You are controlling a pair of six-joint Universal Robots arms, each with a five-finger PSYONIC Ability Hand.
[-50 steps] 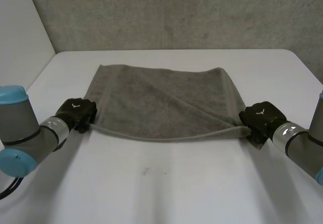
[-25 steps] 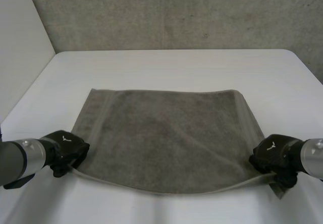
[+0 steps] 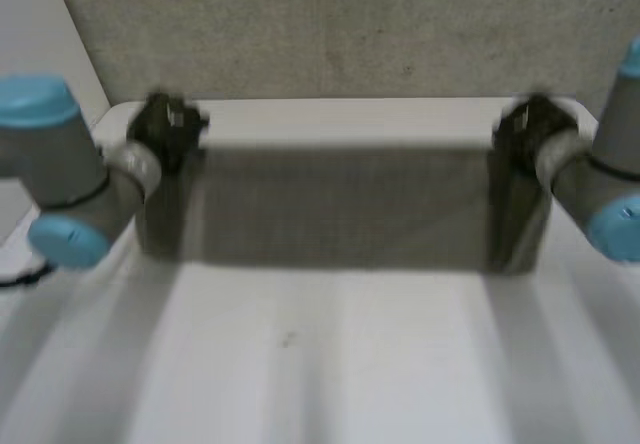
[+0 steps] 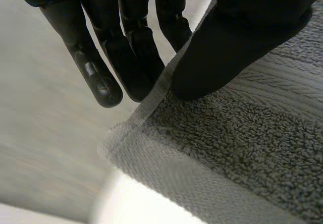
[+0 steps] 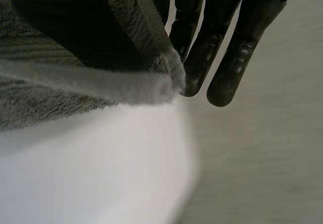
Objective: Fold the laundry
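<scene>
The left hand [image 3: 165, 124] and the right hand [image 3: 525, 124] are well apart over the far side of the white table [image 3: 320, 364], close to the grey wall [image 3: 350, 24], and a grey towel [image 3: 340, 209] is stretched between them. It forms a wide band with one corner at each hand and the rest of the cloth spread below them. Whether its lower edge touches the table cannot be told. In the left wrist view, the left hand [image 4: 126, 57] grasps the towel [image 4: 242, 148] just beside a corner. The thumb presses the hemmed edge against the straight fingertips, and the terry cloth runs away from under the palm. In the right wrist view, the right hand [image 5: 212, 57] is clamped on the opposite corner of the towel [image 5: 50, 98]. The cloth is pinched between thumb and fingers, with the tip of the corner poking out at the fingertips. The left arm [image 3: 70, 179] and the right arm [image 3: 600, 184] reach in from either side of the table to the two held corners.
</scene>
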